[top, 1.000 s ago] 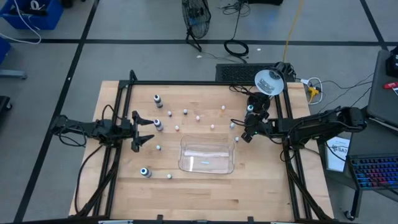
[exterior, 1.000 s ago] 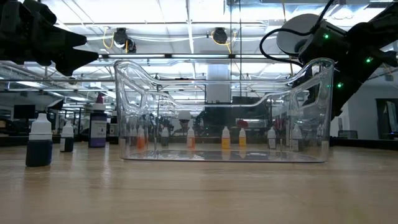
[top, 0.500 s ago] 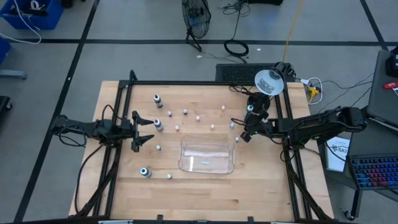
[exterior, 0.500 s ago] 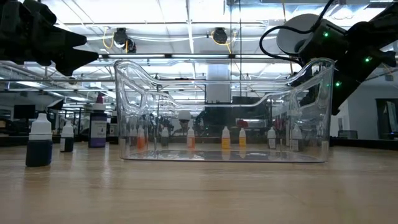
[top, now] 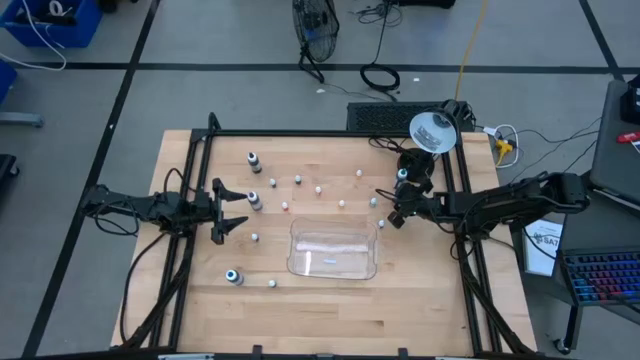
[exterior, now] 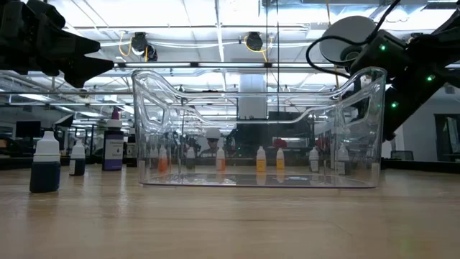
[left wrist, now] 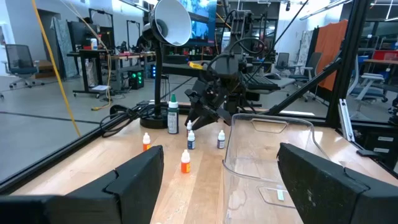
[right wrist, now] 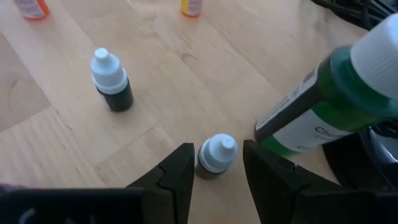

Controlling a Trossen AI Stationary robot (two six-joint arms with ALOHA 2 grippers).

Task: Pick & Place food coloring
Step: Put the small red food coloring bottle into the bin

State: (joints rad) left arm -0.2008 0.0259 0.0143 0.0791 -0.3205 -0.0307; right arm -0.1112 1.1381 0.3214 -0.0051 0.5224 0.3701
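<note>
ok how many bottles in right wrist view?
5: white-capped bottle at the right gripper, dark bottle apart, large green bottle beside it, orange bottle and yellow bottle cut off at the edge. Others may be hidden.

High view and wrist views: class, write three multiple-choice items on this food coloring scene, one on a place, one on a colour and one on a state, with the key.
1. Where does the clear tray lie?
A. On the table, between the two arms
B. On the floor
C. Lifted by the left arm

2. What colour is the body of the large bottle beside the right end effector?
A. Red
B. Green
C. Yellow

3. What state is the left end effector in?
A. Shut on a bottle
B. Open, holding nothing
C. Shut on the tray

Key:
1 A: the high view shows it resting on the wood between the arms.
2 B: the right wrist view shows a green body.
3 B: the left wrist view shows it gaping wide with nothing gripped.
</note>
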